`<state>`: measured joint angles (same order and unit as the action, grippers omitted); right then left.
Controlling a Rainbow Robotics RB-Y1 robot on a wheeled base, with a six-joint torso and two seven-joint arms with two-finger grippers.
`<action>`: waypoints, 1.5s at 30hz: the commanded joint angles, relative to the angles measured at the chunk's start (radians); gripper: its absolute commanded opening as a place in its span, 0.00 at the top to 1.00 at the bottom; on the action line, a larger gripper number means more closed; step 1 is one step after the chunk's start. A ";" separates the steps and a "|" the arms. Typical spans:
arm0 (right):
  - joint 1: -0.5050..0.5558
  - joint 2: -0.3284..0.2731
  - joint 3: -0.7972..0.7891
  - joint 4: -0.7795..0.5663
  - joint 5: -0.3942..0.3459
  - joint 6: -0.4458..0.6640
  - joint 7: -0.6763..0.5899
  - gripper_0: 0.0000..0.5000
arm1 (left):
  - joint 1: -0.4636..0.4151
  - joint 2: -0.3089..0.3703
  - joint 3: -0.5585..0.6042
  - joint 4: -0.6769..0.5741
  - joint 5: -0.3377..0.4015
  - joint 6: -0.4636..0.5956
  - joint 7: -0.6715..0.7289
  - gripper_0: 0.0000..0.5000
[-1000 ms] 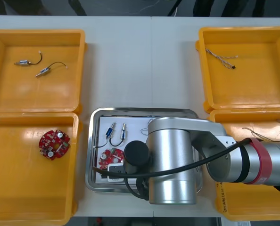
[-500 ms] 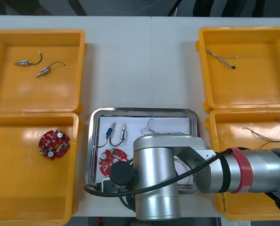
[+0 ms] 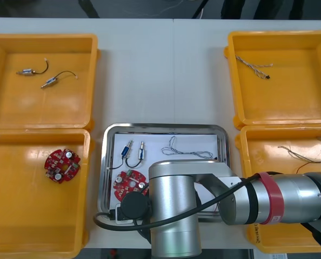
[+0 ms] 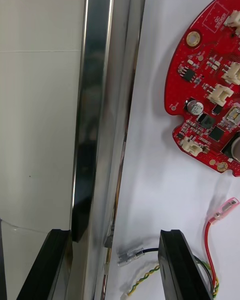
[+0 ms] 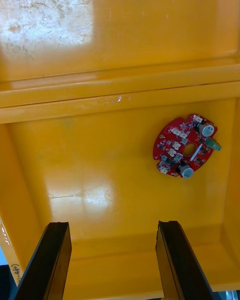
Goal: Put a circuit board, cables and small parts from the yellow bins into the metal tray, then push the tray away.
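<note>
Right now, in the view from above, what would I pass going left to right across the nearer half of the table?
Left near yellow bin, red circuit board in it, metal tray, small metal parts in the tray, thin cable in the tray, right near yellow bin, loose cable in it.

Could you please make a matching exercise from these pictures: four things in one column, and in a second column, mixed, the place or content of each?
Column one
1. right gripper
2. left gripper
3. far left bin
4. far right bin

Column two
a. holds one twisted cable
b. open, above the near left bin with a circuit board
c. open, one finger on each side of the rim of the metal tray
d. holds two small metal parts

Pairs: 1-c, 2-b, 3-d, 4-a
</note>
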<state>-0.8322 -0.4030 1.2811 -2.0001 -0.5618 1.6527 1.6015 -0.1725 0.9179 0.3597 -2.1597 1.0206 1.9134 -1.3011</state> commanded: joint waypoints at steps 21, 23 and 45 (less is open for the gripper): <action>0.076 0.021 0.011 -0.013 0.089 -0.008 -0.017 0.00 | 0.014 0.044 0.028 -0.026 -0.004 0.006 -0.024 0.00; 0.074 0.021 0.001 -0.016 0.089 -0.007 -0.015 0.00 | 0.014 0.044 0.028 -0.026 -0.004 0.006 -0.024 0.00; 0.016 0.021 -0.163 -0.066 -0.009 0.070 0.011 0.00 | 0.014 0.044 0.028 -0.026 -0.004 0.006 -0.024 0.00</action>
<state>-0.7792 -0.3985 1.1753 -2.0132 -0.5392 1.6972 1.6014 -0.1725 0.9179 0.3597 -2.1597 1.0206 1.9134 -1.3011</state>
